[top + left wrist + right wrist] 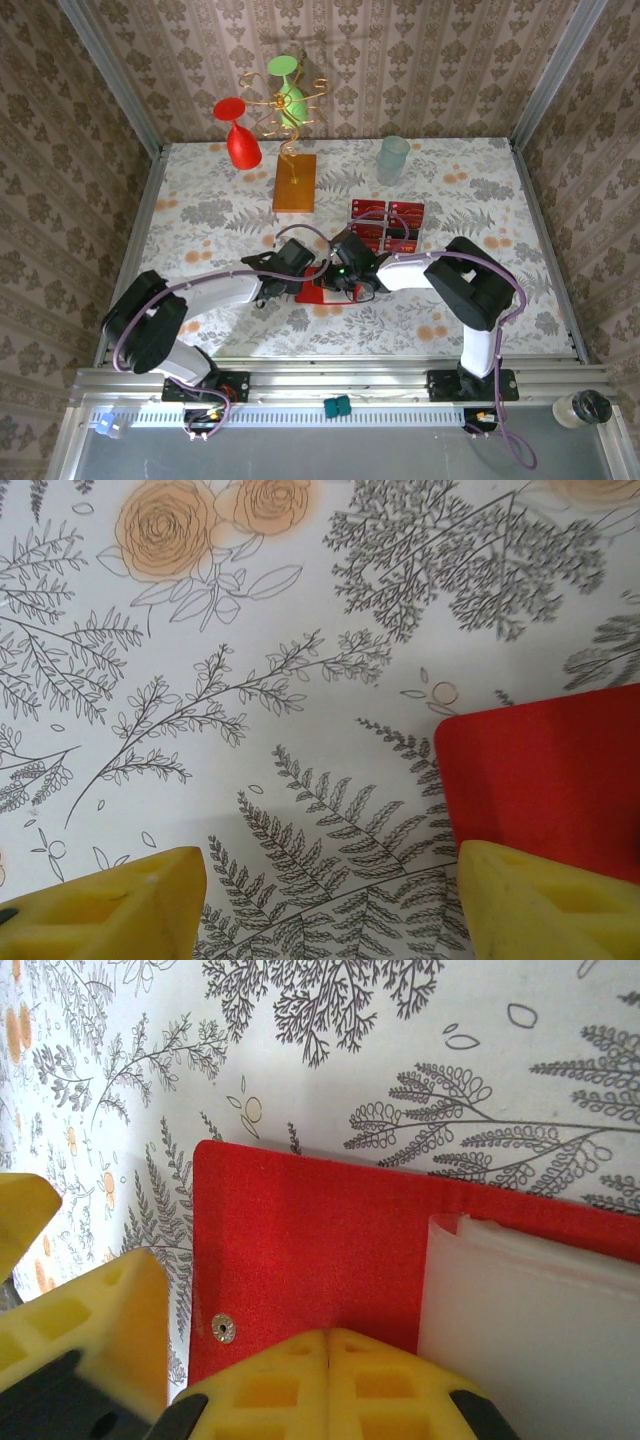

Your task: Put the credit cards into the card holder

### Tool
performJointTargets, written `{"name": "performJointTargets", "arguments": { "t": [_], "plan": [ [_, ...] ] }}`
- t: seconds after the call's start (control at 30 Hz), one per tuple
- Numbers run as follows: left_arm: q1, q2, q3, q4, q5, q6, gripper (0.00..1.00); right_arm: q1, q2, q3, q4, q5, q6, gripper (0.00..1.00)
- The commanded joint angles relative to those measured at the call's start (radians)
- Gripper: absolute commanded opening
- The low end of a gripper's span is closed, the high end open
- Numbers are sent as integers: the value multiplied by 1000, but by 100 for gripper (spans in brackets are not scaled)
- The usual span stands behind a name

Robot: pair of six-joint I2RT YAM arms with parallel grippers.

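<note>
Credit cards (387, 222), small flat red rectangles, are lying beyond the open plain red folding card holder (300, 1240). The right gripper (328, 1345) is pinching it; the left gripper (330, 865) is hovering parted, empty, beside its corner. Thin, stiff, slick cards are probably needing an edge pinch.

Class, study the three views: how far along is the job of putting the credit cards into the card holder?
Done: the card holder lies open, its pale pockets showing. In hand: the right gripper, shut, sits at the red flap beside the snap stud. The left gripper, open and empty, hangs at a corner. Left: the credit cards lie grouped on the table, none seen in the pockets.
</note>
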Motion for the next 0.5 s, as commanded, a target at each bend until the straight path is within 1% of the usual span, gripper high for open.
{"name": "performJointTargets", "arguments": {
  "t": [0.0,0.2,0.47],
  "plan": [
    [-5,-41,-8,-12,18,-36,68,6,33,-39,33,17,30,0],
    [-23,-13,-24,9,19,-74,68,4,1,-45,47,2,43,0],
    [-36,78,-32,26,-6,-92,68,-24,-113,-37,-33,18,4,0]
  ]
}}
